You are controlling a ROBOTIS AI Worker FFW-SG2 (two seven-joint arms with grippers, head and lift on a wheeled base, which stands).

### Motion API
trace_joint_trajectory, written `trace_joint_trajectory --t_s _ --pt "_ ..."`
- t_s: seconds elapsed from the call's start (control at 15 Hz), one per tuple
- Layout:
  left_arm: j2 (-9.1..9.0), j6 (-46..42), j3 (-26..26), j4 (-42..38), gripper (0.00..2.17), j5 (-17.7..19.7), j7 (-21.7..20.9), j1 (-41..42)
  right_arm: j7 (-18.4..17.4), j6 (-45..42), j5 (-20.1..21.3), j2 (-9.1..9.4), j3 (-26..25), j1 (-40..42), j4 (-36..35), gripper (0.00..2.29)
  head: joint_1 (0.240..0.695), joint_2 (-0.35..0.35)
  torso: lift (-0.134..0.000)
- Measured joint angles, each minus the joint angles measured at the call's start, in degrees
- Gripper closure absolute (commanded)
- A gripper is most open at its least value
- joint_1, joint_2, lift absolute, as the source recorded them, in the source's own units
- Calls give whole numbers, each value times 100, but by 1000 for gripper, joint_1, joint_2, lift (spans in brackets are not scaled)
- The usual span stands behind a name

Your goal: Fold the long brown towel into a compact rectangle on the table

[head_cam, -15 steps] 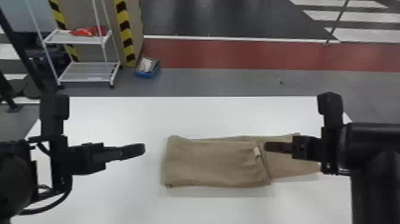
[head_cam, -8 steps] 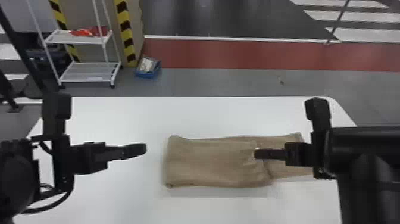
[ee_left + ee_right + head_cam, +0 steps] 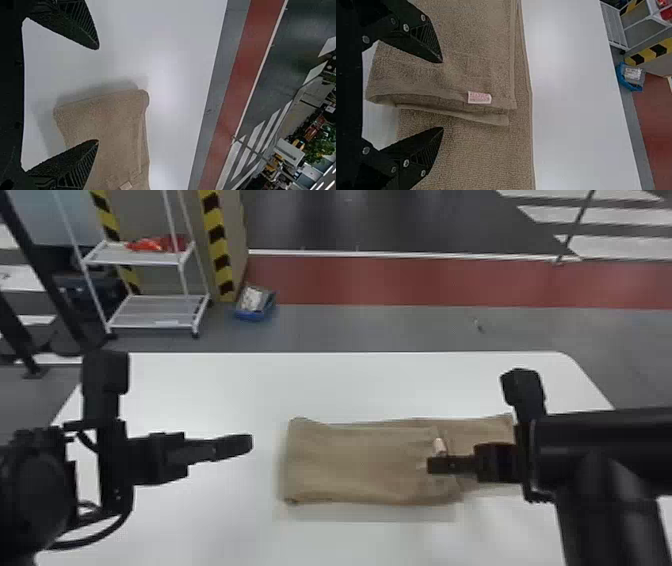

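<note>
- Brown towel (image 3: pixel 360 462): partly folded on the counter (image 3: pixel 400 385), its upper layer ending at a white tag (image 3: pixel 479 97) with a single length beyond.
- Right gripper (image 3: pixel 442 95): fingers spread over the layered edge. Closing too deep would probably catch the bottom length too and drag the whole bundle; closing too shallow may pinch one ply and open the fold.
- Left gripper (image 3: pixel 98 94): fingers parted near the folded end. With nothing held there, a pull from the right could skew the stack.
</note>
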Motion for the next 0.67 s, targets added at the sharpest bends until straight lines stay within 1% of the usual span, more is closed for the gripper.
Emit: trace_joint_trajectory --t_s 0.07,0.2,0.27,0.4,0.47,0.53,0.67 --pt "0 0 0 4 39 0 0 6 -17 0 19 0 13 -2 48 485 695 -33 -125" --pt "0 0 0 13 39 0 0 17 -32 0 24 0 15 -10 104 650 695 -34 -125" --pt "0 0 0 19 39 0 -1 21 -34 0 6 0 9 -17 110 670 695 -34 -125" --pt "0 0 2 35 39 0 -6 24 -41 0 -65 0 -29 -39 112 856 695 -33 -125" --pt "0 0 7 39 39 0 -9 24 -44 0 -85 0 -41 -48 111 859 695 -33 -125" --pt "0 0 21 41 39 0 -18 24 -48 0 -100 0 -53 -55 107 977 695 -32 -125" --pt "0 0 59 41 39 0 -43 32 -48 0 -123 0 -77 -62 88 981 695 -30 -125"
